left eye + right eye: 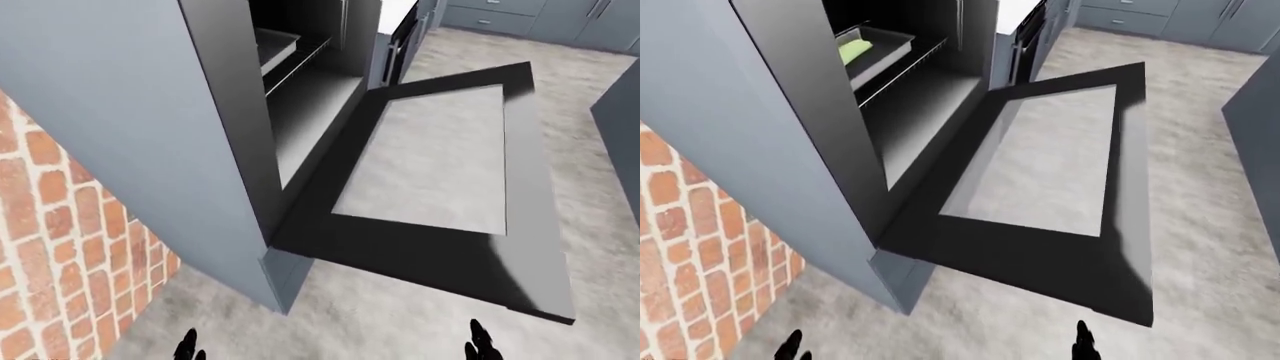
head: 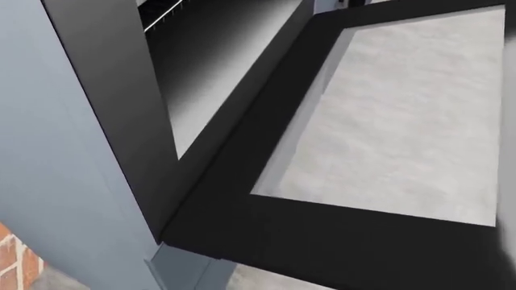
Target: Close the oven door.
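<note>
The oven door is wide open. It lies flat like a shelf and sticks out from the oven toward the right side of the right-eye view. It is black with a big glass window in the middle, and the gray floor shows through the glass. Its long sides run from the lower middle of the picture up to the upper middle. The hinge side is on the left, by the oven. The free edge is on the right.

Inside the oven, in the upper left of the right-eye view, a gray tray sits on a rack with something green in it. A tall gray cabinet side stands on the left, and a red brick wall fills the lower left.

Only the tips of the two hands show, as small black shapes at the very bottom of the picture. The left hand is at the bottom left, below the cabinet. The right hand is at the bottom right, just below the near end of the door. I cannot tell if either hand is spread out or curled up. Neither hand touches the door, and neither holds anything I can see.

The right hand is nearer to the door. The door is up and ahead of it in the picture. I think the right hand needs to get under the free edge and lift it up toward the oven.
</note>
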{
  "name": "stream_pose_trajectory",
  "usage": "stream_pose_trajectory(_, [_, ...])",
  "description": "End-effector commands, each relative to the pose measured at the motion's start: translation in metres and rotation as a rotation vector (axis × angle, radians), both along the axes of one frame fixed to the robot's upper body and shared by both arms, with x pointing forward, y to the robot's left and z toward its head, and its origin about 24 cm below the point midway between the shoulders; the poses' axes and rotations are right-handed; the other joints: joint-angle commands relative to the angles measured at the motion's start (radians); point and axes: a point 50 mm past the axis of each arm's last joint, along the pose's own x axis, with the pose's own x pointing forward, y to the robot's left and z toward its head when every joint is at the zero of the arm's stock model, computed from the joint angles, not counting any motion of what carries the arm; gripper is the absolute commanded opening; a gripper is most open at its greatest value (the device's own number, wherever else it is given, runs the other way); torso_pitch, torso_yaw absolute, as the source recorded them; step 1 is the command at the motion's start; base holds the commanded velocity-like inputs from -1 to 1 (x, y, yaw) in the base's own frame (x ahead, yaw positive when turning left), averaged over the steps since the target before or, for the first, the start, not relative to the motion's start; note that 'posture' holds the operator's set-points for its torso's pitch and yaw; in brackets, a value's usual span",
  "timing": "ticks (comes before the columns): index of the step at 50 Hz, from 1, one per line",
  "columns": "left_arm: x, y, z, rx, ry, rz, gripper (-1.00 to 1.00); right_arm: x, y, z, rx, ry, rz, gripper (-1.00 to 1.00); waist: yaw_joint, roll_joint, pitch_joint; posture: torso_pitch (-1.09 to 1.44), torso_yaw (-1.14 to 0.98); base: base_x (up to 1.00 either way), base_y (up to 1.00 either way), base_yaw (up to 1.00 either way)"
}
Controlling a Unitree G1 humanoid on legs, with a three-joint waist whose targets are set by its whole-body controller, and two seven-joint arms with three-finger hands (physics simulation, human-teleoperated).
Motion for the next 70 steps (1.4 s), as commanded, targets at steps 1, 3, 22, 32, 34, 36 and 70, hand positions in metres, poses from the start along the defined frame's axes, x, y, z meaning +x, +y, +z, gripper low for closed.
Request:
stream_pose_trajectory(1, [0.006,0.007,0.006,0.030,-0.045,0.003,1.00,0.006,-0.005,0.006,-0.027,-0.057,0.001,1.00,0.000,0.001,-0.005,0.07,0.00,0.00,0.00,0.00])
stream_pose_trajectory(3, [0.006,0.007,0.006,0.024,-0.044,0.006,1.00,0.007,-0.006,0.007,-0.015,-0.071,-0.017,1.00,0.000,0.001,0.008,0.09,0.00,0.00,0.00,0.00])
stream_pose_trajectory(22, [0.007,0.007,0.006,0.012,-0.050,0.016,1.00,0.019,-0.012,0.016,0.022,-0.174,-0.050,1.00,-0.007,0.001,0.139,0.28,0.00,0.00,0.00,0.00])
stream_pose_trajectory(32, [0.008,0.005,0.006,-0.011,-0.061,0.013,1.00,0.033,-0.019,0.026,0.069,-0.276,-0.097,1.00,-0.011,-0.001,0.172,0.30,0.00,0.00,0.00,0.00])
stream_pose_trajectory(34, [0.008,0.005,0.006,-0.011,-0.059,0.014,1.00,0.037,-0.021,0.028,0.080,-0.295,-0.112,1.00,-0.011,-0.002,0.173,0.30,0.00,0.00,0.00,0.00])
stream_pose_trajectory(36, [0.009,0.005,0.006,-0.010,-0.058,0.015,1.00,0.039,-0.024,0.031,0.086,-0.313,-0.137,1.00,-0.012,-0.002,0.175,0.30,0.00,0.00,0.00,0.00])
stream_pose_trajectory(70, [0.008,0.004,0.005,-0.018,-0.054,0.017,1.00,0.107,-0.036,0.078,0.240,-0.604,-0.111,1.00,-0.014,-0.007,0.171,0.30,0.00,0.00,0.00,0.00])
